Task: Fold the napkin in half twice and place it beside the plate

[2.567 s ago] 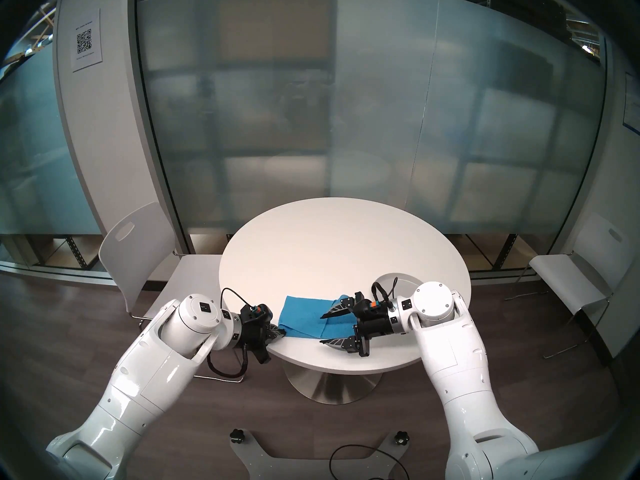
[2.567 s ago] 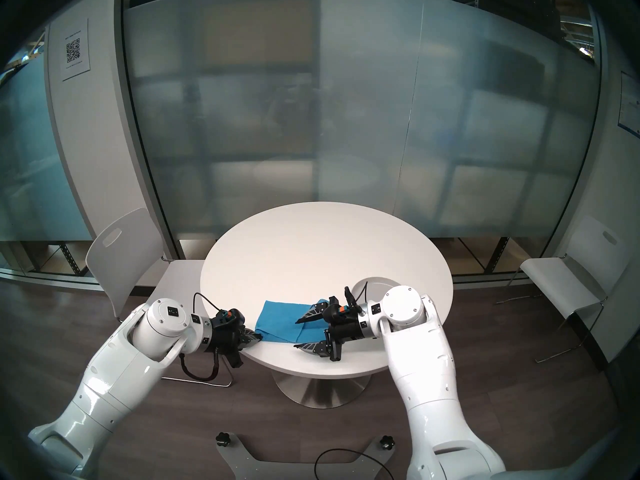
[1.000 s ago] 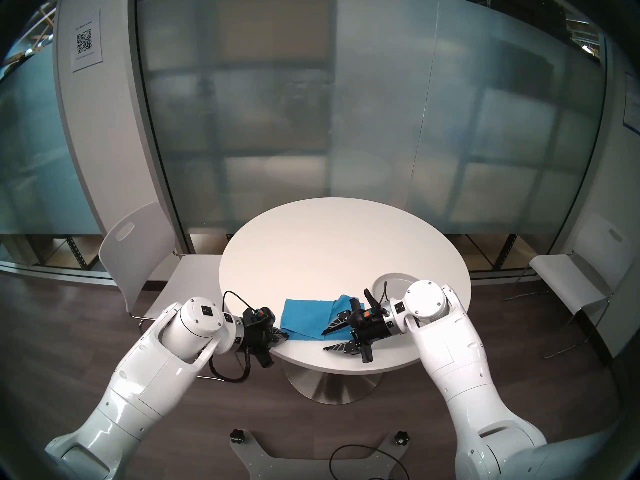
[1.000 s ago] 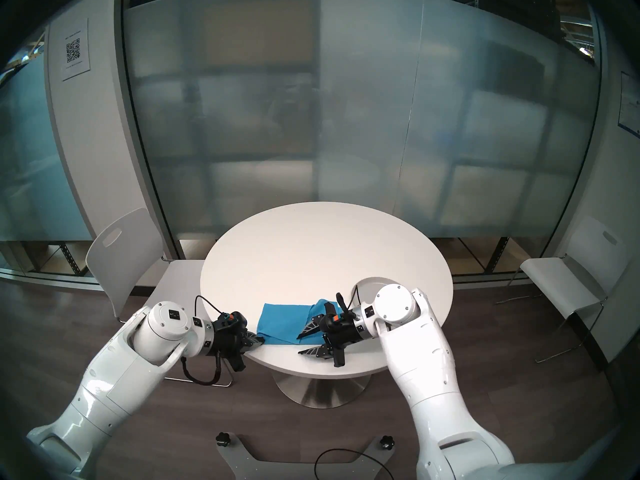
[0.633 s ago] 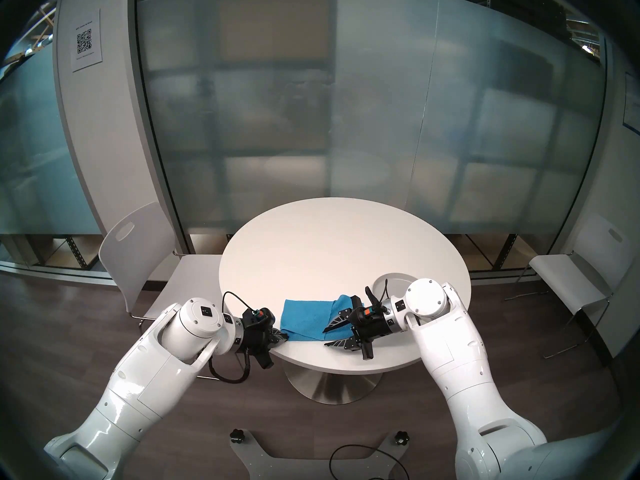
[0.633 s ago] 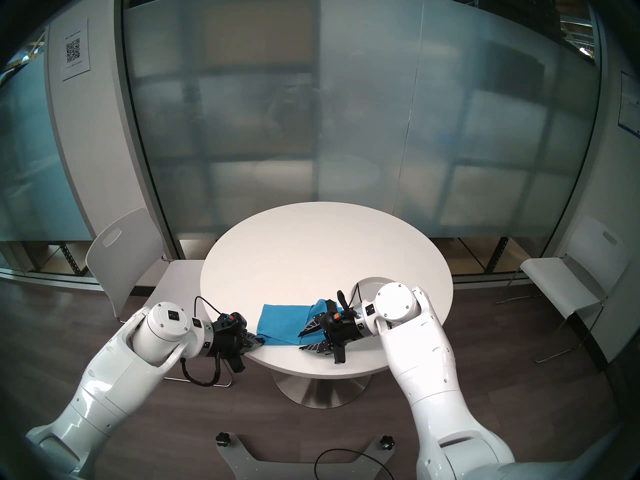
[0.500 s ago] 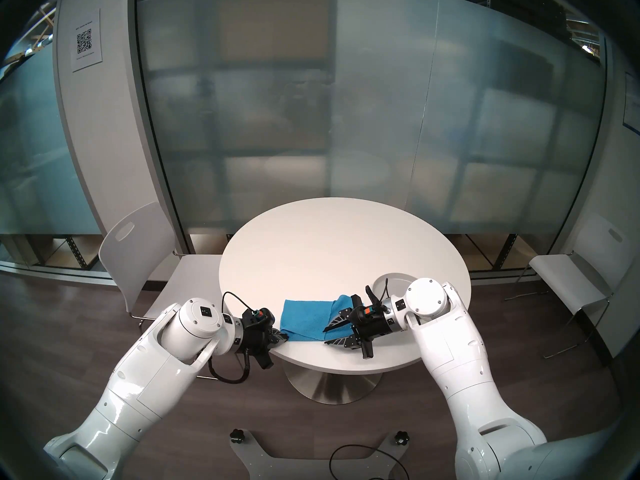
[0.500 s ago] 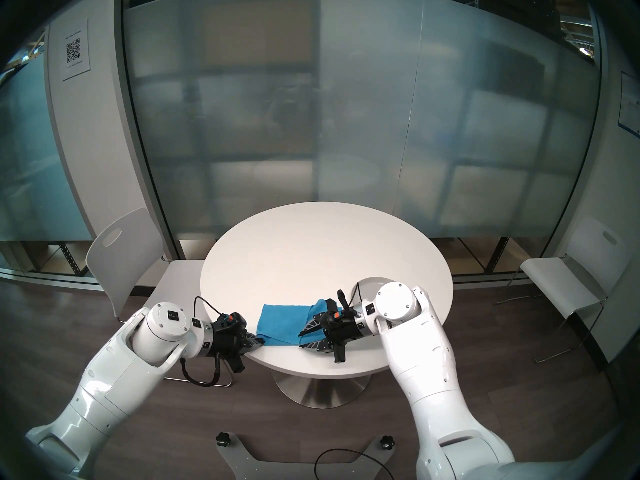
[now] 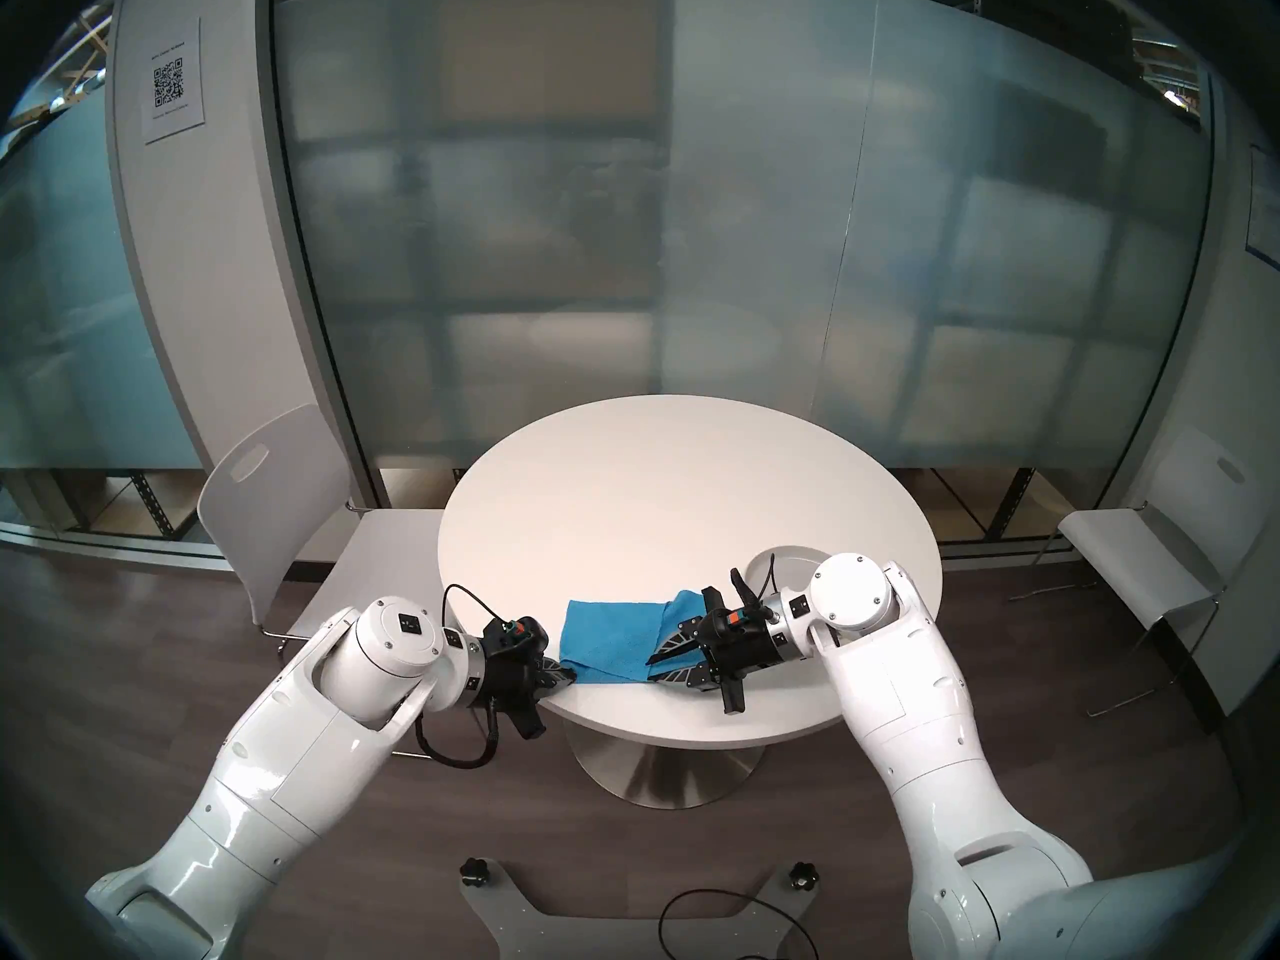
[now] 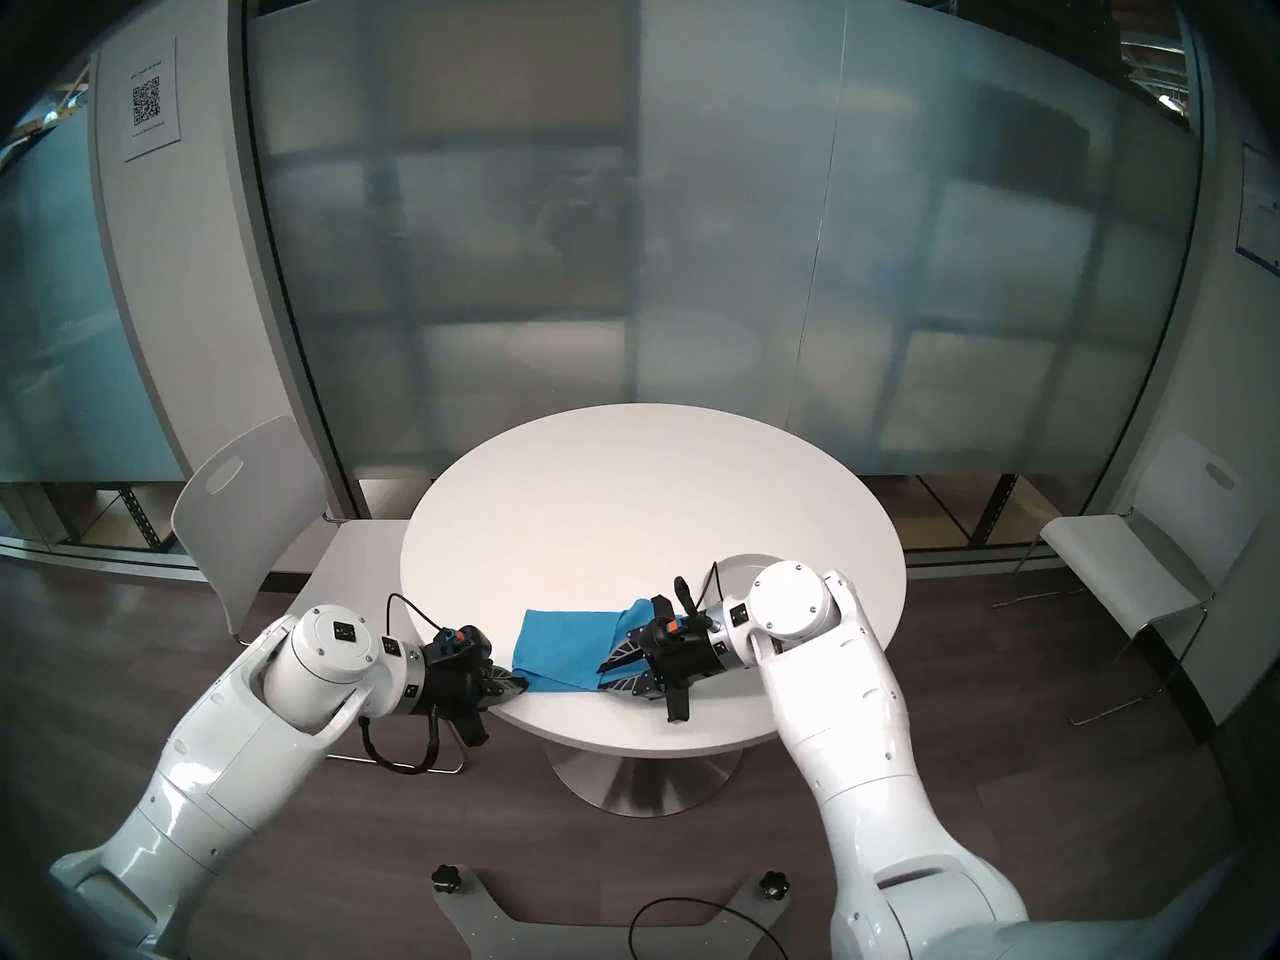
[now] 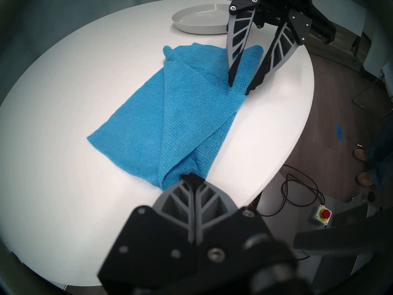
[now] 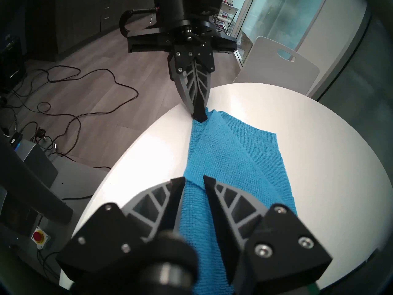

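The napkin (image 9: 613, 638) lies near the table's (image 9: 665, 494) front edge, nearer the robot than the middle, and the wide far half of the tabletop is bare. The plate (image 11: 197, 20) sits at the right side near the rim, close beyond the napkin's right end but apart from it; in the head views the right arm hides most of it. The left gripper (image 11: 191, 177) is pressed together, pinching the napkin's left front corner right at the table edge. The right gripper (image 12: 193, 180) stands with a narrow gap, its fingers (image 11: 235, 60) straddling a raised ridge at the napkin's right end; whether they grip it cannot be told. The napkin is bright blue, waffle-textured cloth, folded over unevenly into a long strip with a diagonal flap on top.
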### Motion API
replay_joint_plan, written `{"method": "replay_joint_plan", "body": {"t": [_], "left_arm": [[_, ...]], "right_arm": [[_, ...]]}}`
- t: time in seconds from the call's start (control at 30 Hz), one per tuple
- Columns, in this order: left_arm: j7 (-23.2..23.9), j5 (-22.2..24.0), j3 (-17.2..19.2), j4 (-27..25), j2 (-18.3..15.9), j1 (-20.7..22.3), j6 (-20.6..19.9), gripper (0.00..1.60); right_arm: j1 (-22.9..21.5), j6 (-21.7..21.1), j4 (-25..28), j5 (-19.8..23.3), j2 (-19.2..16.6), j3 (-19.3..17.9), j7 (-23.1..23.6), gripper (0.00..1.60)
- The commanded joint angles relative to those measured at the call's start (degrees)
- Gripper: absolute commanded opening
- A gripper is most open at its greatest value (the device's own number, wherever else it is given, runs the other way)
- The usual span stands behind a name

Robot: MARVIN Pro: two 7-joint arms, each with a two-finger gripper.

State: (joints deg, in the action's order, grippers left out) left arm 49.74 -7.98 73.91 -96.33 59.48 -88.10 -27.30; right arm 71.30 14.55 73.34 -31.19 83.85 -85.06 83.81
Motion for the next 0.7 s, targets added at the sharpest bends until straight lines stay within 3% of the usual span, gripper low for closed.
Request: {"method": "replay_joint_plan", "body": {"t": [0.0,0.4,0.67], "left_arm": [[0.0,-0.2,-0.2,0.1,0.0,0.4,0.1,0.00],[0.0,-0.2,-0.8,0.4,0.0,0.9,0.1,0.00],[0.0,-0.1,-1.0,0.5,0.0,1.2,0.0,0.00]], "right_arm": [[-1.3,-0.1,0.4,0.7,0.5,0.1,0.6,0.97],[-1.0,-0.4,0.8,0.7,0.7,0.2,1.2,1.02],[-1.9,0.9,-0.9,-0.3,0.9,1.0,0.7,0.92]]}}
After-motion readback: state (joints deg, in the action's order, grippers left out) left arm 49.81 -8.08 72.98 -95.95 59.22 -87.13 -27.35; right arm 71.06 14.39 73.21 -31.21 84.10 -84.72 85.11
